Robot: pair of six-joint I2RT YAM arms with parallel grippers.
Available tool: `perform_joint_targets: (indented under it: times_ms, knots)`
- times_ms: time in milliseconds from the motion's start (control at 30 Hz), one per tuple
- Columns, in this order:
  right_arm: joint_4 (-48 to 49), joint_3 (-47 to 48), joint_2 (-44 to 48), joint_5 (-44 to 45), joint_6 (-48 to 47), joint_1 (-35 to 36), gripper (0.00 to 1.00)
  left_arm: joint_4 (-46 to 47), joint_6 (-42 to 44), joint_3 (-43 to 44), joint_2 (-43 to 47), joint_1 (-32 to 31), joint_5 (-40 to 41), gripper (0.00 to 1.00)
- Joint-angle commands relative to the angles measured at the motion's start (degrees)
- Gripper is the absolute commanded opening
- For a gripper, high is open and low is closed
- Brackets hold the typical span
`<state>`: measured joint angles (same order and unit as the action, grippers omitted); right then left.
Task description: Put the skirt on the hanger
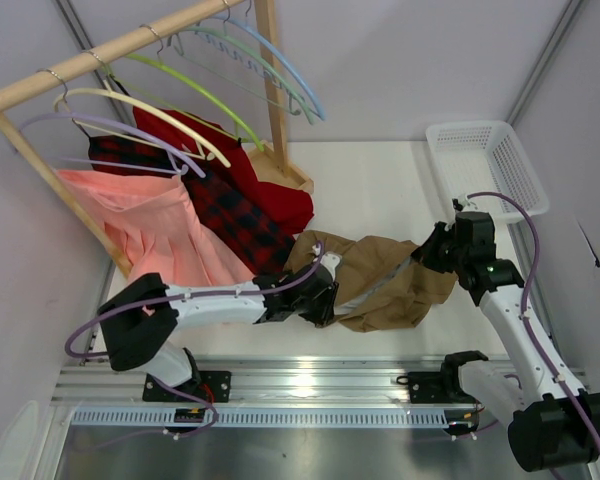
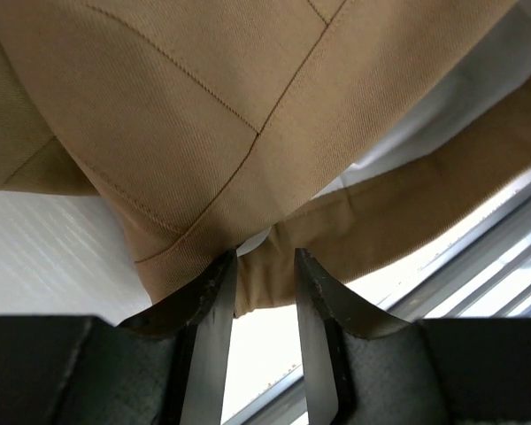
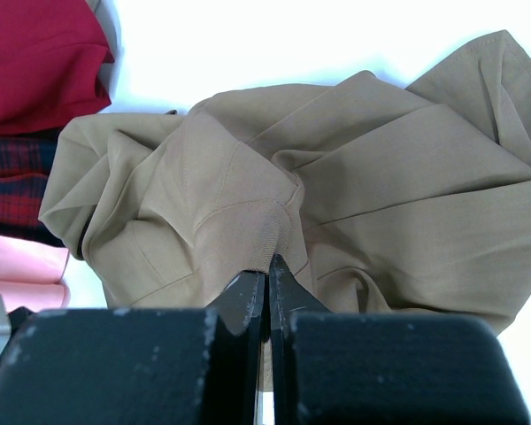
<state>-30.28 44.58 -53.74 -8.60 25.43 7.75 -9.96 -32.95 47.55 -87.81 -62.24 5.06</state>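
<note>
Evidently both grippers are gathering the skirt (image 1: 385, 280) near the table's (image 1: 380, 190) near edge: right gripper (image 3: 267, 270) pinches a fold, left gripper (image 2: 265, 274) (part-open) straddles its waistband; next, lift toward the hanger (image 1: 220, 55).

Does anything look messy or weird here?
Yes: the tan-brown fabric skirt lies crumpled on the white table, pinched between both arms, while the pale sage-green plastic hanger hangs bare on the wooden rail.

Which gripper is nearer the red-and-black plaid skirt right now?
Left. The left gripper sits at the tan skirt's left end, just right of the plaid skirt's lower hem. The right gripper is shut on the tan skirt's far right side.
</note>
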Motion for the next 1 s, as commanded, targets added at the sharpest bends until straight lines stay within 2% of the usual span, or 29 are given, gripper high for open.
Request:
perform_joint_targets:
  times_ms: [0,233,367,533,700,800,833,867,967]
  knots:
    - [0.3,0.6,1.2,0.3,0.2,-0.3,0.0,0.9,1.1,2.9,-1.7,0.2,1.5,0.38]
    - [0.7,0.4,1.1,0.0,0.0,-0.3,0.0,0.7,2.4,4.3,-4.0,0.2,2.1,0.42]
    - [0.5,0.2,1.1,-0.3,-0.1,-0.3,0.0,-0.4,4.4,5.7,-5.2,0.2,2.8,0.49]
    - [0.7,0.0,1.2,-0.3,-0.1,-0.3,0.0,-3.5,6.1,7.6,-7.1,0.2,5.6,0.49]
    - [0.8,0.1,1.0,-0.2,0.0,-0.2,0.0,-4.3,6.6,8.0,-8.3,0.3,6.2,0.36]
    - [0.9,0.1,0.8,0.0,-0.1,-0.3,0.0,-5.7,6.1,8.6,-8.1,0.2,7.5,0.2]
    - [0.9,0.2,0.8,0.1,-0.1,-0.2,0.0,-5.9,6.1,8.8,-7.7,0.2,7.9,0.07]
    - [1.0,0.2,0.7,0.2,-0.2,-0.3,0.0,-6.4,6.1,9.0,-7.3,0.2,7.9,0.0]
    - [0.9,0.1,0.3,0.5,-0.3,-0.3,0.0,-7.1,6.2,9.0,-3.7,0.2,7.4,0.0]
